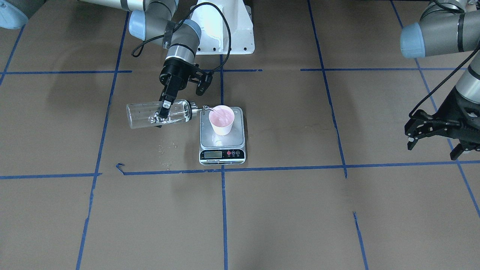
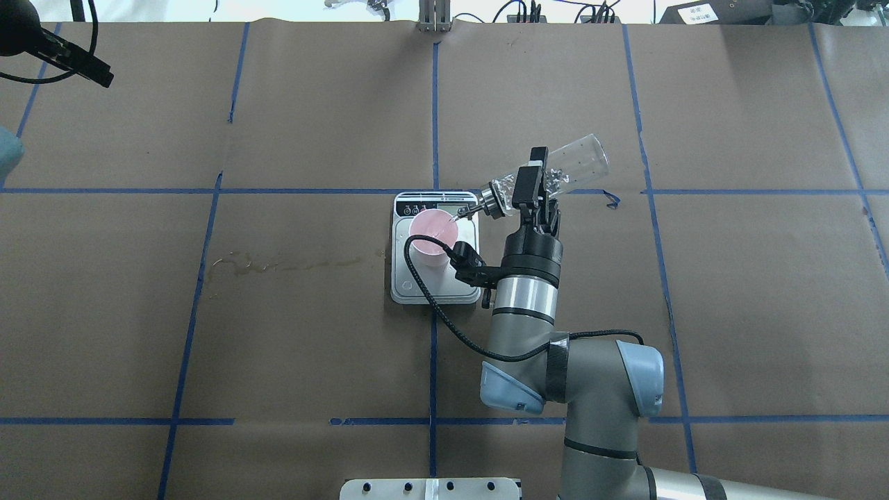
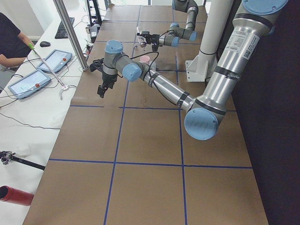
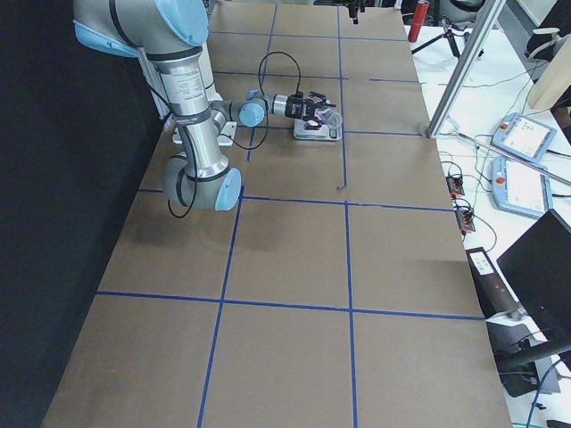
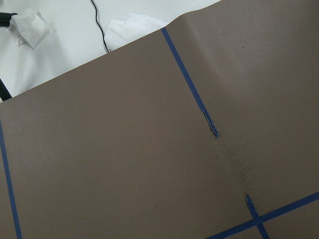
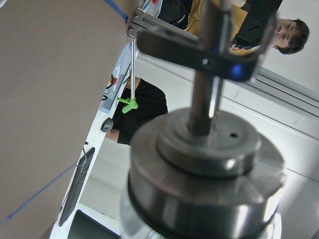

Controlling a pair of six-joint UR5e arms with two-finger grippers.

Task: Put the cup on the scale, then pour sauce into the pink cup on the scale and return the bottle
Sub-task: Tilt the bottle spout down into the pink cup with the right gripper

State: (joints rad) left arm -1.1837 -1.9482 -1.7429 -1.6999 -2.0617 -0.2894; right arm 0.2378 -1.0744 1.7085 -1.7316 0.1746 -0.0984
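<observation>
The pale pink cup [image 1: 221, 120] stands upright on the silver scale [image 1: 222, 144], whose black strip and LCD face the operators' side. My right gripper [image 1: 164, 110] is shut on the clear glass bottle [image 1: 159, 113] and holds it about level, with the silver cap and thin spout [image 1: 205, 108] reaching over the cup's rim. The overhead view shows the same: bottle [image 2: 559, 170], cup [image 2: 432, 232], scale [image 2: 434, 295]. The right wrist view shows the cap and spout [image 6: 204, 164] close up. My left gripper [image 1: 435, 148] is open and empty, far off to the side.
Wet drops [image 1: 165, 152] lie on the brown paper beside the scale. A dried spill mark [image 2: 278, 262] runs on the scale's other side. The robot's white base [image 1: 225, 26] stands behind the scale. Operators and tablets [image 3: 42, 70] are past the table's edge.
</observation>
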